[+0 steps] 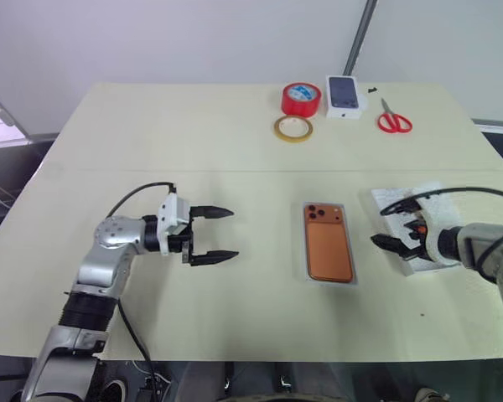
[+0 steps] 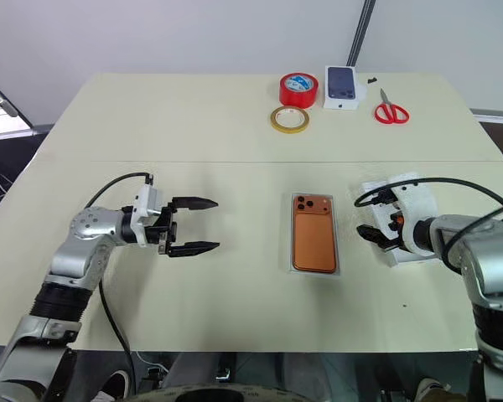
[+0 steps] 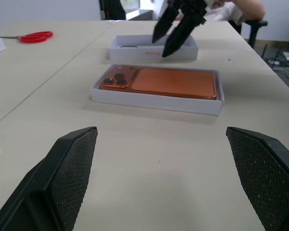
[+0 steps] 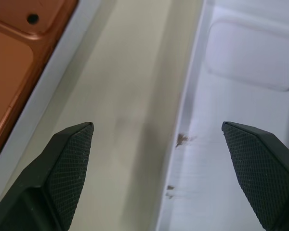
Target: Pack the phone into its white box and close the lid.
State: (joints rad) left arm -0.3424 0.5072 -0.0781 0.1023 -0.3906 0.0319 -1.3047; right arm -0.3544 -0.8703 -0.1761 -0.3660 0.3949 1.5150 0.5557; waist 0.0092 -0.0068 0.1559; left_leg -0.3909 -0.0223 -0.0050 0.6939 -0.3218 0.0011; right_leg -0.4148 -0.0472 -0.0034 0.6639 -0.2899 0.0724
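Even, diffuse overhead light is illuminating the bench (image 1: pixel 193 151) brightly, with no glare showing. Soft, faint shadows are lying beneath the left tool (image 1: pixel 222 235) and beside the phone (image 1: pixel 329 243). In the wrist views, the near fingertips (image 3: pixel 70 168) are appearing sharp, and the far background is falling out of focus.

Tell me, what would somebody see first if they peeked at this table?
Probably the orange phone, lying in its low white box in the middle of the table. Next, the two open black grippers either side of it: the left gripper pointing toward the phone, the right gripper over the white lid. Far back sit bright red tape and red scissors.
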